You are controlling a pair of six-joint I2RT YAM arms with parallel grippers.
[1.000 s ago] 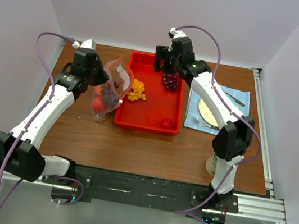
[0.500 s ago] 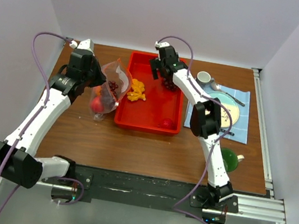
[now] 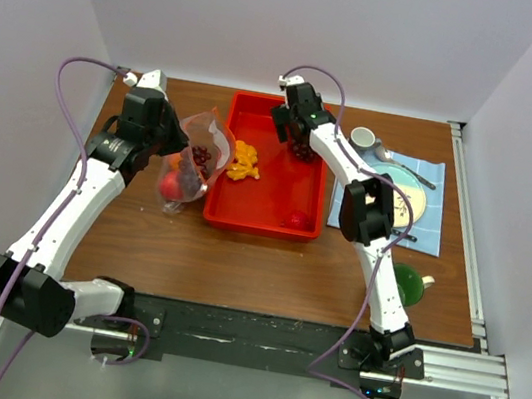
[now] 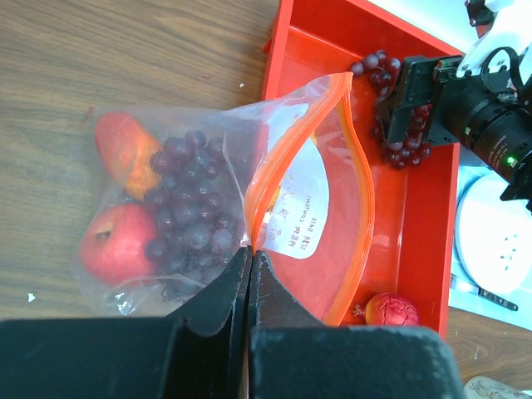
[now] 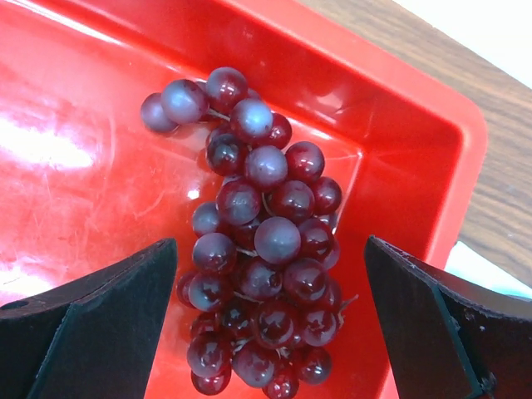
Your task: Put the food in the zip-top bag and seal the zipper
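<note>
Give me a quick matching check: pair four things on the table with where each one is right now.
Things: 1 loose grape bunch; 2 zip-top bag; 3 yellow-orange cluster; 4 smooth red fruit.
States: A inside the bag; B pinched by the left fingers; C between the open right fingers; D in the red tray, near its left wall.
Pairs: 1-C; 2-B; 3-D; 4-A.

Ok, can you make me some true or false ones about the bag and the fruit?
1. The clear plastic zip-top bag holds a dark purple grape bunch. True.
2. The left tool is open. False: it is shut on the bag's orange-red zipper strip.
3. The right tool is open around a second grape bunch in the red plastic tray. True.
4. The lumpy yellow-orange cluster is inside the bag. False: it lies in the tray.
</note>
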